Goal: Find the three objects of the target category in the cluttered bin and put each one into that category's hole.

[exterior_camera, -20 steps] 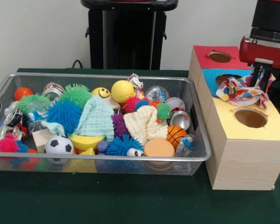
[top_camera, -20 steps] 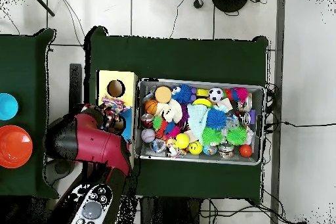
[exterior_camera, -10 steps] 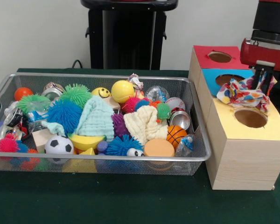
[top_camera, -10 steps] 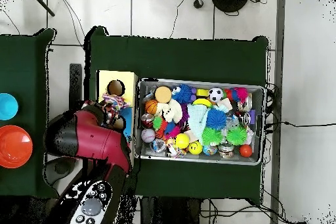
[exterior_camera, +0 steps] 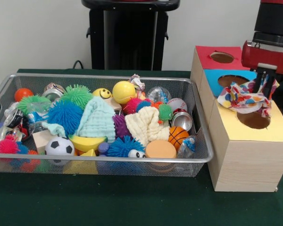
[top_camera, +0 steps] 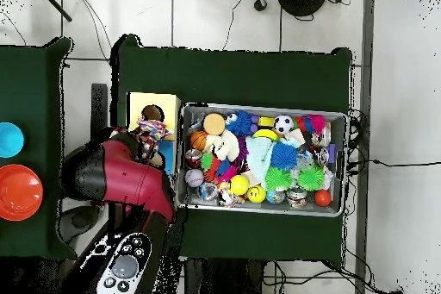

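Meanwhile, at the wooden box (exterior_camera: 245,155) w/ three holes, the red-and-black arm (top_camera: 116,183) held its end effector (exterior_camera: 263,82) above the box top, clamped on a multicolored patterned cloth (exterior_camera: 243,98). Cloth hung from the end effector & draped over the boundary btwn the blue section (exterior_camera: 212,84) and the yellow section (exterior_camera: 273,132), its lower edge covering part of the yellow section's hole (exterior_camera: 253,119). Red section's hole (exterior_camera: 221,57) at the box's far end was uncovered. In the overhead view the cloth (top_camera: 146,129) appeared just beside the yellow section's hole (top_camera: 152,115), w/ the arm covering most of the rest of the box.

Wire mesh bin (exterior_camera: 198,155) sat on the green worktop (exterior_camera: 132,202) just beside the box, packed w/ clutter: a mint-green cloth (exterior_camera: 98,120) & a cream cloth (exterior_camera: 142,125) near the bin's middle, a soccer ball (exterior_camera: 60,146) & an orange disc (exterior_camera: 160,149) by the near edge, a small basketball (exterior_camera: 178,135) & a crushed can (exterior_camera: 182,119) toward the box-side edge, a yellow ball (exterior_camera: 123,91) by the far edge, spiky balls in blue (exterior_camera: 65,116) & green (exterior_camera: 77,94) toward the opposite end.
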Robot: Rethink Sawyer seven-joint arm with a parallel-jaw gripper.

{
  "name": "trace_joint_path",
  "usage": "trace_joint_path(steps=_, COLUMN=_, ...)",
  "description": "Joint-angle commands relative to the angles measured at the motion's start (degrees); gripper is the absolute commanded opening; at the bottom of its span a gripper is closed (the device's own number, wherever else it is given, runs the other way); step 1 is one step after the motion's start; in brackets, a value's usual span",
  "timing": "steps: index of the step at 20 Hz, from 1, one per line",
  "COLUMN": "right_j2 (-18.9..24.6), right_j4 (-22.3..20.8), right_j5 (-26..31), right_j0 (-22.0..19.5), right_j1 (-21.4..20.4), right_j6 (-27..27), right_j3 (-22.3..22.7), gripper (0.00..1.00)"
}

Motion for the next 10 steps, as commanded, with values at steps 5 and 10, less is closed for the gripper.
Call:
trace_joint_path(steps=5, right_j2=0.1, right_j4=-0.8, right_j5=-0.3, right_j0=-1.6, right_j1=4.6, right_j6=10.9, right_j3=-4.4, gripper=0.00)
trace_joint_path(steps=10, right_j2=1.3, right_j4=-1.1, right_j5=-1.5, right_j0=-3.1, right_j1=5.4, right_j6=10.0, right_j3=-5.2, gripper=0.00)
